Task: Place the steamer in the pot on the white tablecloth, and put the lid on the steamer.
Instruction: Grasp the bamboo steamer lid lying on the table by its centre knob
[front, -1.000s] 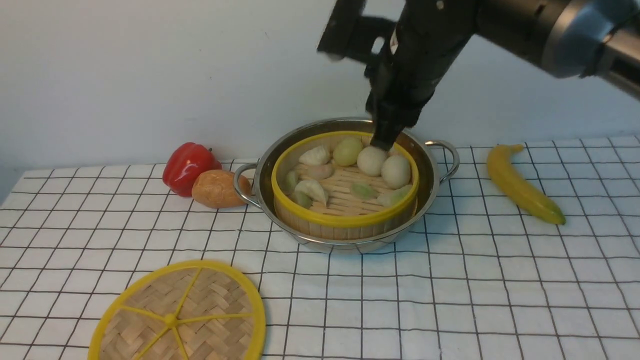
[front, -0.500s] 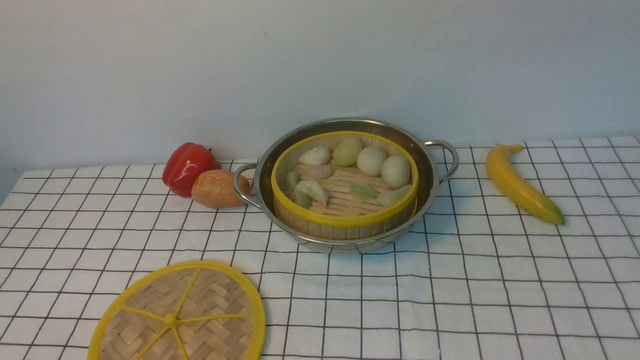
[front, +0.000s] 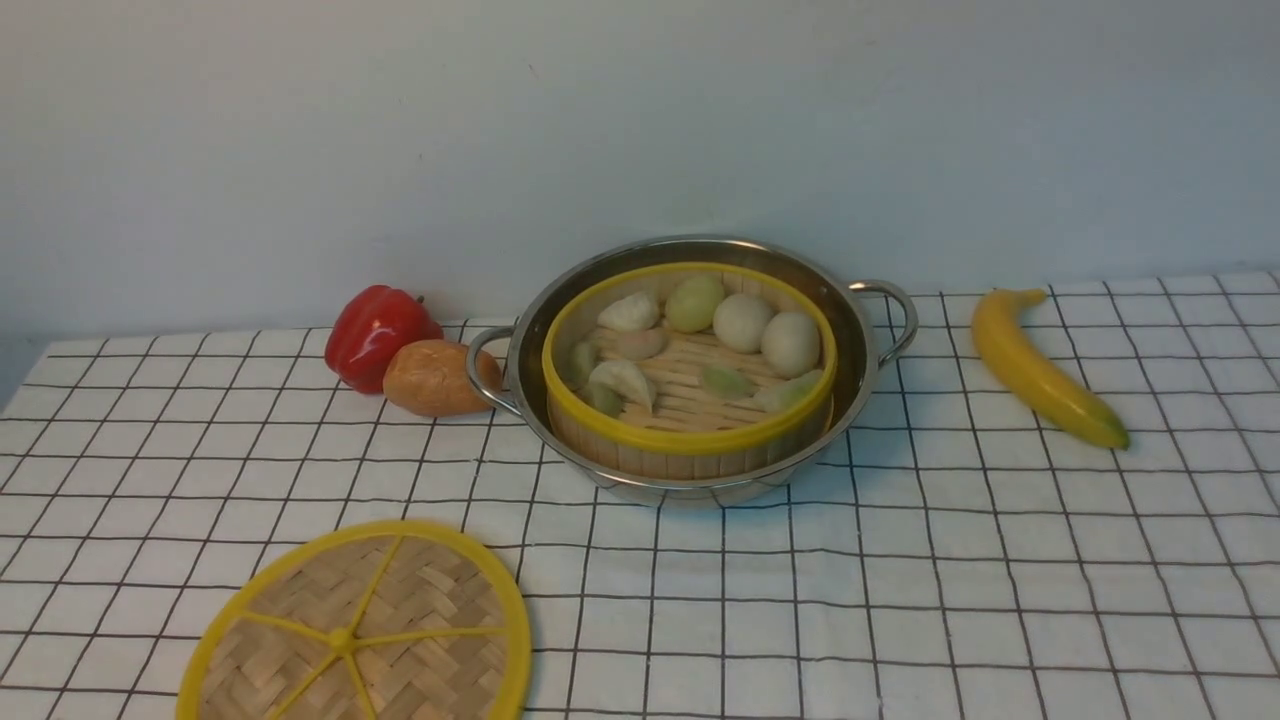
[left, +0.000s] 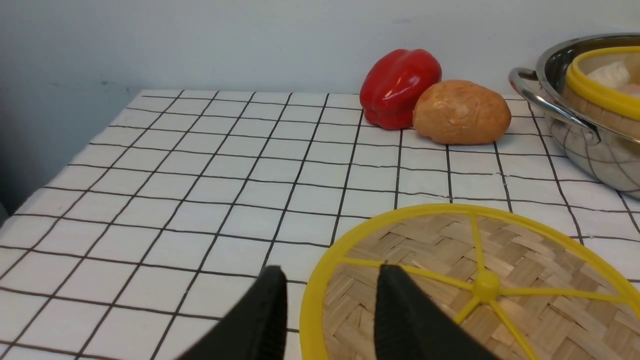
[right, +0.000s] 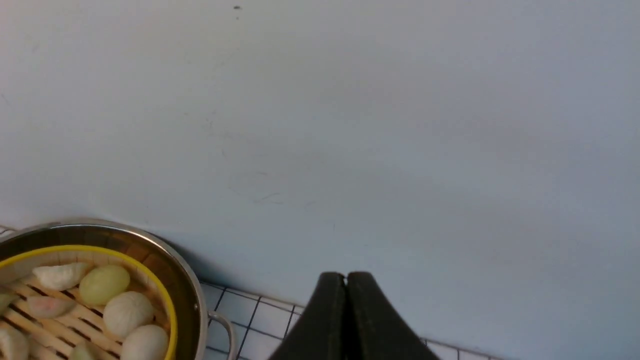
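Left side: the flat round woven-bamboo lid with a yellow rim and five yellow spokes (front: 355, 630) lay flat on the white tablecloth with a thin black grid (front: 900, 580), near left, well apart from the pot.

The left gripper (left: 330, 272) hung above the lid's near-left edge with its jaws parted. One black finger was outside the yellow rim over cloth, the other over the weave inside. Nothing was clamped, and the fingers were clear of the rim.

Behind the lid, a glossy red bell pepper (front: 378, 330) and a brown potato-like lump (front: 435, 378) sat just beside the pot's left handle.

Centre: the wide shiny stainless-steel pot with two loop handles (front: 850, 350) held the round bamboo-slat steamer with a yellow rim (front: 690, 441), with dumplings and buns inside. That half of the task looked done.

Right: a yellow banana (front: 1040, 370) lay apart from the pot. The right gripper (right: 346, 275) was pressed shut and empty.

Step in hand, as judged: taking the lid.
- Close squarely across the rim; an edge grip may let the disc droop.
- Lift level, clearing the pepper, the lump and the handle.
- Centre it over the steamer and lower it rim to rim.

Pose: neither arm showed in the front view. The left fingers reached forward at a shallow angle, well above the cloth. The right fingers were raised beyond the pot's right handle, pointing at the wall
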